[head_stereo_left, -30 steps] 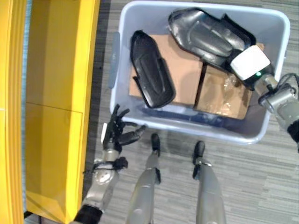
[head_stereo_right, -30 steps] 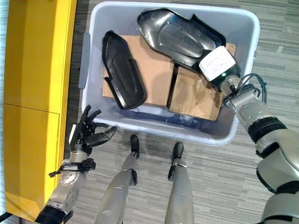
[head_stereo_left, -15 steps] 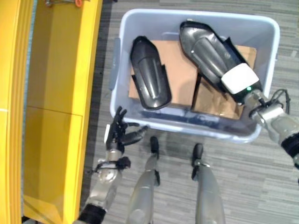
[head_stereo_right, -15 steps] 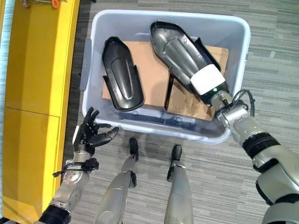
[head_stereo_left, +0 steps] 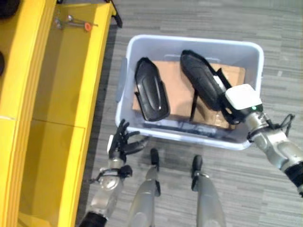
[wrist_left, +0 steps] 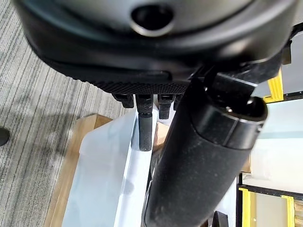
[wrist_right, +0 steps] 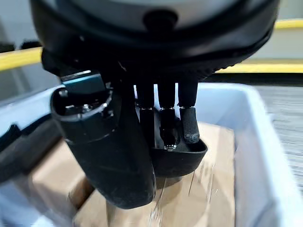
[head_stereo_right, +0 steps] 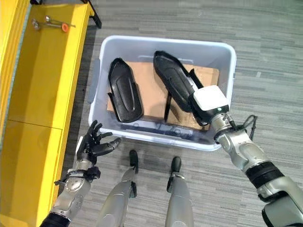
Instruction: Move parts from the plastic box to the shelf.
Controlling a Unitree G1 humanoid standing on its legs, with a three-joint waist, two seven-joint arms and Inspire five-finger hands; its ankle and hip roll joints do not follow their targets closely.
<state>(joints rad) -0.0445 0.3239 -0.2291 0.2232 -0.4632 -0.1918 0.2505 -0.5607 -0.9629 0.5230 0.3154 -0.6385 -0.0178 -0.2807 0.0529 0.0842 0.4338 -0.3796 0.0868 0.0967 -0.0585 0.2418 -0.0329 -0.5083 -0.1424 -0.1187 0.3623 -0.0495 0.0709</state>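
- Black parts sit in the plastic box (head_stereo_left: pixel 124 90): the smaller part (head_stereo_left: pixel 151 89) lies flat on the cardboard (head_stereo_right: pixel 151 90) toward the box's shelf side, and the larger part (head_stereo_left: pixel 202 85) is gripped at its near end by my right hand (head_stereo_left: pixel 235 111).
- Compared with a second ago, I see the larger part swung round, from lying across the box's far corner to running lengthwise beside the smaller one; the whole picture has also shifted, so the camera moved.
- The yellow shelf (head_stereo_left: pixel 71 85) now shows more of its far end, where a small tool with an orange tip (head_stereo_right: pixel 50 23) lies.
- My right wrist view shows what the head views hide under the white cover: fingers (wrist_right: pixel 189 124) curled over the part's rim, thumb beneath, clamping it above the cardboard.
- My left hand (head_stereo_right: pixel 93 145) hovers outside the box's near corner on the shelf side, fingers spread and loose, gripping nothing; its wrist view looks past straight fingers to the box wall.
- My right arm reaches in over the box's right wall.
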